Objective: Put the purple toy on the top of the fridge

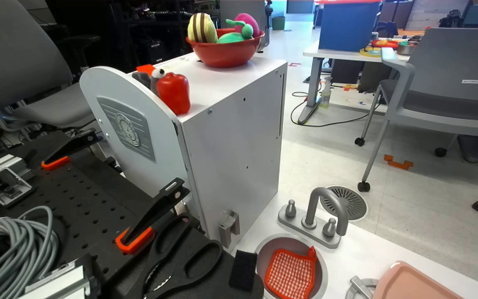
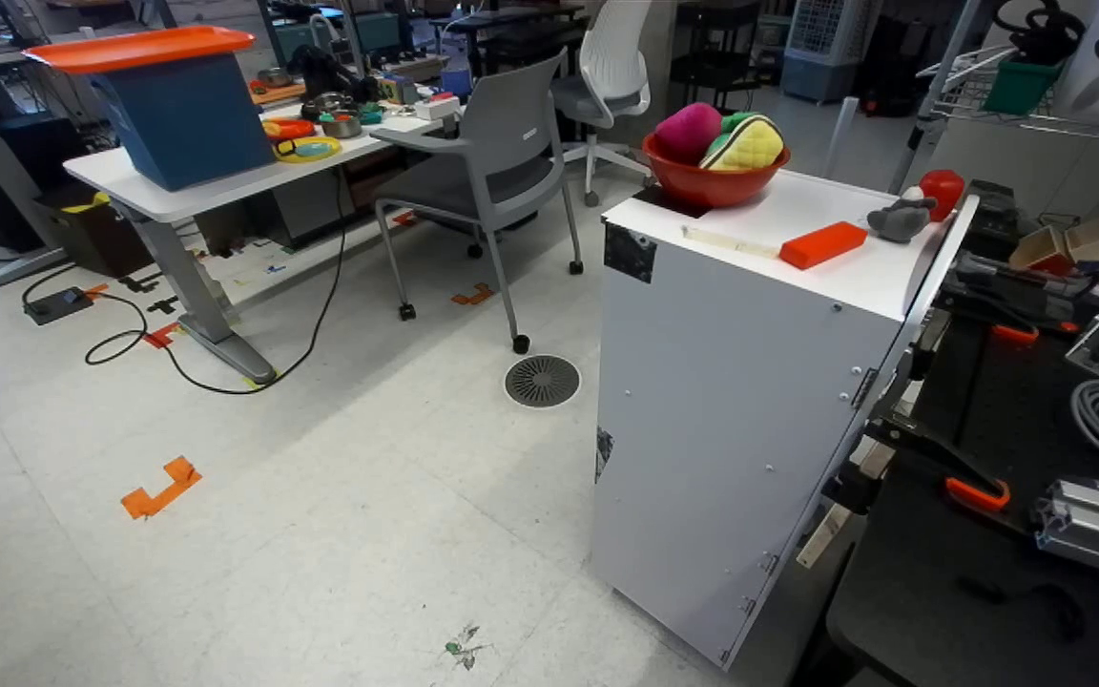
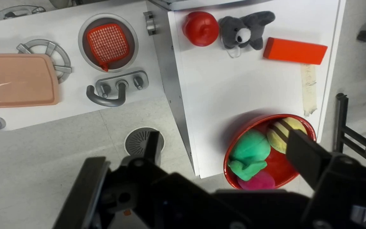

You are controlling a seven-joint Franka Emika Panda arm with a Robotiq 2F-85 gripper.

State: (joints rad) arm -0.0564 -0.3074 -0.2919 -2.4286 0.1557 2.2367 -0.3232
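Atop the white fridge (image 1: 230, 141), at the end away from the arched panel (image 1: 162, 133), the red bowl (image 1: 224, 56) is placed, and the purple toy (image 1: 249, 20) is contained in it, as shown in both exterior views. Packed in with it: a green toy (image 3: 251, 146) and a yellow-and-brown striped toy (image 3: 280, 132). The purple toy is partly covered by the green toy in the wrist view. The gripper (image 3: 224, 141) is spread wide there, part of the bowl being blocked by it. At the panel end, a red toy bell pepper (image 3: 201, 28), a grey plush animal (image 3: 237, 31) and an orange-red block (image 3: 294, 51) are lined up side by side; a tape strip (image 3: 309, 90) is stuck down near the block. Lower, next to the fridge, a red checkered potholder (image 3: 108, 44) is laid in the round sink (image 3: 136, 43), a grey faucet (image 3: 111, 102) is mounted just beside it, and a pink tray (image 3: 17, 79) is set farther along the white counter (image 3: 78, 92).
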